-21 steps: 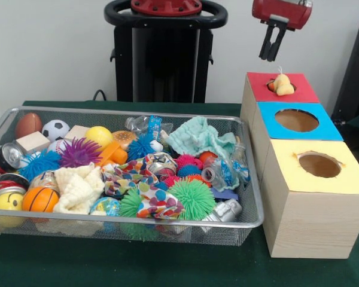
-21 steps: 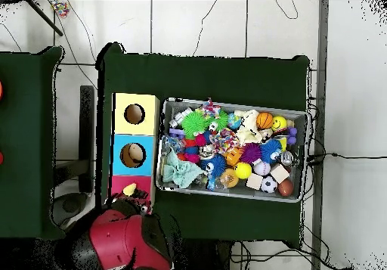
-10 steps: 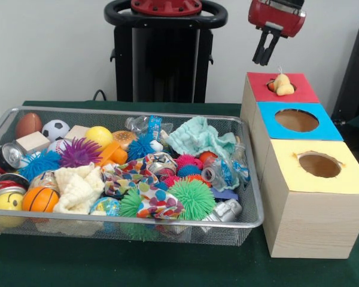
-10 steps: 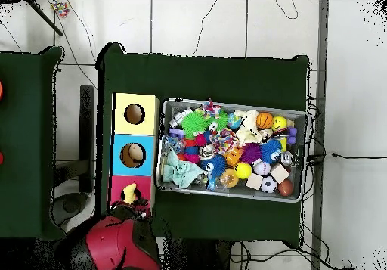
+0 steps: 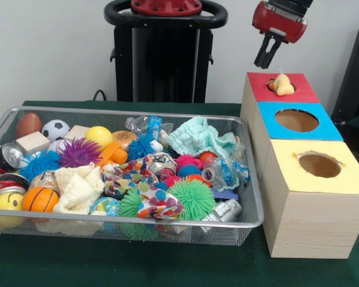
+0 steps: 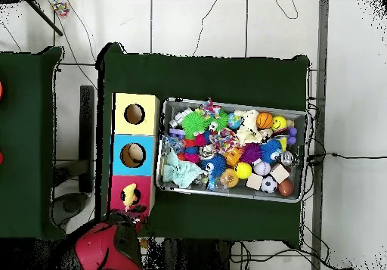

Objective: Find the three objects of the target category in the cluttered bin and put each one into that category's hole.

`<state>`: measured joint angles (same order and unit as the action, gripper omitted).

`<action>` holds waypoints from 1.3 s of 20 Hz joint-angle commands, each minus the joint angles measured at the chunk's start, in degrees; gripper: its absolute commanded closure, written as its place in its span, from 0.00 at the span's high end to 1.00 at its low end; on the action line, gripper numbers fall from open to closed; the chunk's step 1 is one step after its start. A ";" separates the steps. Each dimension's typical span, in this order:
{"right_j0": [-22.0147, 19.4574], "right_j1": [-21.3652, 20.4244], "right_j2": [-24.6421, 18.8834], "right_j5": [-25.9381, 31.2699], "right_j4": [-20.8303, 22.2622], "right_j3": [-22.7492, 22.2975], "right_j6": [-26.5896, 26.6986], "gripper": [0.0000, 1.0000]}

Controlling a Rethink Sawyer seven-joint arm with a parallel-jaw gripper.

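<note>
Up above the far right of the scene, the red and black gripper (image 5: 267,58) hangs over the red-topped wooden box (image 5: 300,91), its dark jaws drawn narrow, nearly together, with nothing between them. On that box a small yellowish plush toy (image 5: 282,84) sits on the rim of the hole, apparently lodged there and not dropped through; the overhead view shows the same toy (image 6: 129,195) on the red top. Nearer along that row stand the blue-topped box (image 5: 323,122) and the yellow-topped box (image 5: 347,174), both holes open and clear. To the left, on the green-covered counter (image 5: 167,266), the wire mesh bin (image 5: 242,226) is packed with clutter: a mint-green crumpled cloth (image 5: 194,136), a cream knitted cloth (image 5: 79,185), a patterned multicoloured fabric piece (image 5: 149,197), spiky rubber balls such as the green one (image 5: 194,197) and the purple one (image 5: 79,152), a small orange basketball (image 5: 40,199) and a miniature soccer ball (image 5: 55,128). Judging by the plush on the red box, soft items look like the target category, and these should be light, limp and compressible. A pinch on a raised fold or bunched ridge seems best, since a flat grip would slip off, and a trailing corner may snag neighbours or catch the hole's rim. The perched toy would likely need a gentle push downward at its middle.
</note>
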<state>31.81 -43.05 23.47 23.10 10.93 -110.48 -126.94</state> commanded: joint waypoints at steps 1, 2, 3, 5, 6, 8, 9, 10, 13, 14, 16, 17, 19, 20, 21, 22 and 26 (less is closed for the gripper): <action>-0.04 3.66 0.77 3.89 -3.13 5.08 -11.43 0.00; -0.04 3.82 0.69 3.85 -3.31 5.23 -11.27 0.00; 0.03 3.98 0.72 3.73 -3.56 5.26 -11.15 0.00; 0.21 4.21 0.91 3.89 -3.86 5.48 -10.97 0.00; 0.24 4.32 1.00 4.17 -3.99 5.76 -10.80 0.00; 0.44 4.73 1.28 4.89 -4.15 6.54 -10.61 0.00; 0.43 4.88 1.39 5.51 -4.22 7.07 -10.46 0.00; 0.43 5.07 1.52 6.23 -4.34 7.63 -10.35 0.00; 0.66 5.66 1.82 8.36 -4.88 9.29 -10.24 0.00; 0.70 5.91 1.88 9.10 -5.16 9.95 -10.27 0.00; 0.80 6.41 2.05 10.70 -5.70 11.44 -10.51 0.00; 0.86 6.66 2.12 11.53 -5.98 12.21 -10.68 0.00; 1.23 7.24 2.43 13.23 -6.57 13.83 -11.29 0.00; 1.60 7.67 2.75 13.92 -6.84 14.66 -11.80 0.00; 1.98 8.10 3.08 14.61 -7.11 15.50 -12.32 0.00; 2.35 8.55 3.39 15.28 -7.35 16.33 -12.72 0.00; 2.81 9.39 3.24 15.81 -8.96 18.29 -13.70 0.00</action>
<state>34.41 -36.65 28.18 32.80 6.19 -99.78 -126.94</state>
